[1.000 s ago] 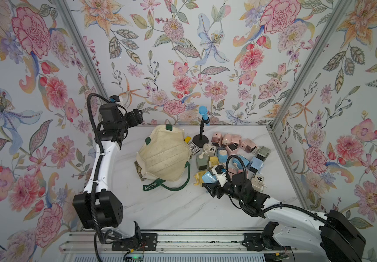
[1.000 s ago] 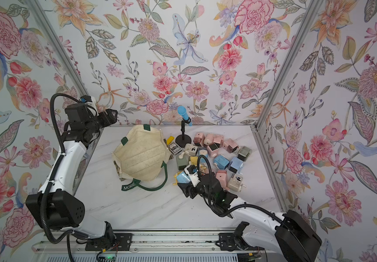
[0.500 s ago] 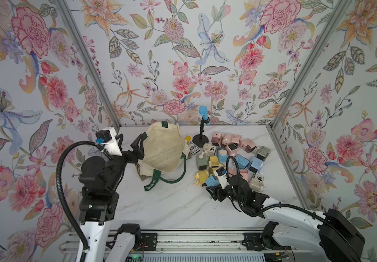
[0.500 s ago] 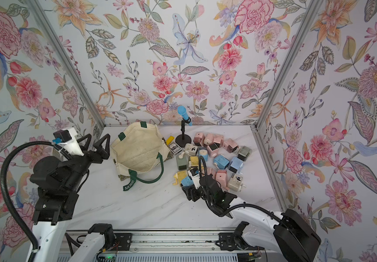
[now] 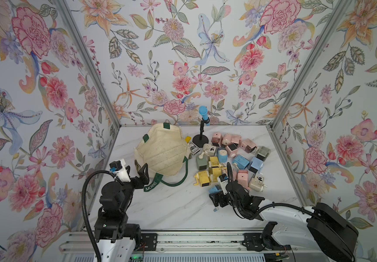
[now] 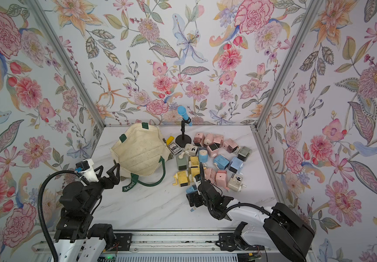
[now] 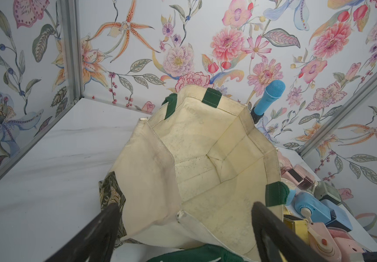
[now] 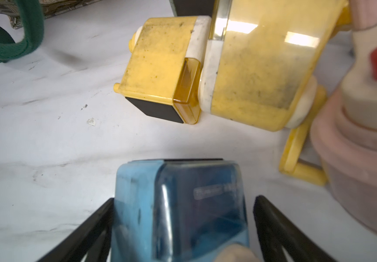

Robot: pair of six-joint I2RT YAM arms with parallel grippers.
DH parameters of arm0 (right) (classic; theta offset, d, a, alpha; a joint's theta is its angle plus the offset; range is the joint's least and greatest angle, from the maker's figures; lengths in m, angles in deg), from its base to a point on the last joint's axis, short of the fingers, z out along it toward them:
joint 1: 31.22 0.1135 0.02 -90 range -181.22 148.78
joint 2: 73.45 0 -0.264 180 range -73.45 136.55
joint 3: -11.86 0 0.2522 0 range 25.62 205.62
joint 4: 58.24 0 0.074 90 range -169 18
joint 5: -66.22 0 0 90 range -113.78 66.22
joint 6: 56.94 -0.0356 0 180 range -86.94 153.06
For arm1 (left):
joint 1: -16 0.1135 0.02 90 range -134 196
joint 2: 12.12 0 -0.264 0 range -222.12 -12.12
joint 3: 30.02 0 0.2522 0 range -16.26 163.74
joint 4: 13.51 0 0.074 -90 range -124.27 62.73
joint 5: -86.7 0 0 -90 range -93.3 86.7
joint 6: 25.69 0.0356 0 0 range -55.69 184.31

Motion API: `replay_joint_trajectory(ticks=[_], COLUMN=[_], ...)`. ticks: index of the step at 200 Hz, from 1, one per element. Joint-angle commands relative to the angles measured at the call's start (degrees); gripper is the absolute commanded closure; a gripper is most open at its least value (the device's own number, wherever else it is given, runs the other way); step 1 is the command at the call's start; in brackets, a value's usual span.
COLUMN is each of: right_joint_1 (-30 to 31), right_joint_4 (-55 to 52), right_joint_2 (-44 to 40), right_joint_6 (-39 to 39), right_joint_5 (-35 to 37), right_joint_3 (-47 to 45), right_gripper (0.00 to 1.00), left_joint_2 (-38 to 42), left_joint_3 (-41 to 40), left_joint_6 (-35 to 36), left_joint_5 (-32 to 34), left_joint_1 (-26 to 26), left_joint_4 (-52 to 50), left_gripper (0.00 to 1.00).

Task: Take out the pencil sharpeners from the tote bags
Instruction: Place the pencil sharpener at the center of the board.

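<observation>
right wrist: sharpener (image 8: 180,211) within end effector (image 8: 185,200)

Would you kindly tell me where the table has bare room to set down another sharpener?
The widest bare marble lies in front, between the tote bag's green strap and the near rail. A second strip runs between the tote bag and the left wall. It is crowded from the microphone stand through the pencil sharpeners to the right wall.

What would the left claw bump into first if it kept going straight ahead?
Probably the cream tote bag: the open left claw points straight at its gaping mouth, so it would likely meet the near rim or slip inside. Depth is hard to judge.
</observation>
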Motion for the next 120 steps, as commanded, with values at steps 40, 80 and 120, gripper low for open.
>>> replay_joint_trajectory(ticks=[40, 80, 120], right_joint_1=[1.07, -0.15, -0.80], right_joint_4=[-9.67, -15.95, -17.96], right_joint_2=[-9.86, -22.86, -29.02], right_joint_6=[0.70, 1.37, 1.13], right_joint_5=[7.64, 9.18, 9.26], right_joint_3=[3.51, 3.41, 1.75], right_gripper=[0.00, 0.00, 0.00], left_joint_2=[3.59, -1.44, -0.41], left_joint_3=[-4.40, -6.93, -9.19], left_joint_6=[-7.48, -11.52, -15.70], left_joint_5=[6.25, 20.63, 36.42], left_joint_1=[-3.36, -21.25, -33.87], left_joint_4=[2.49, -1.54, -5.98], left_gripper=[0.04, 0.13, 0.23])
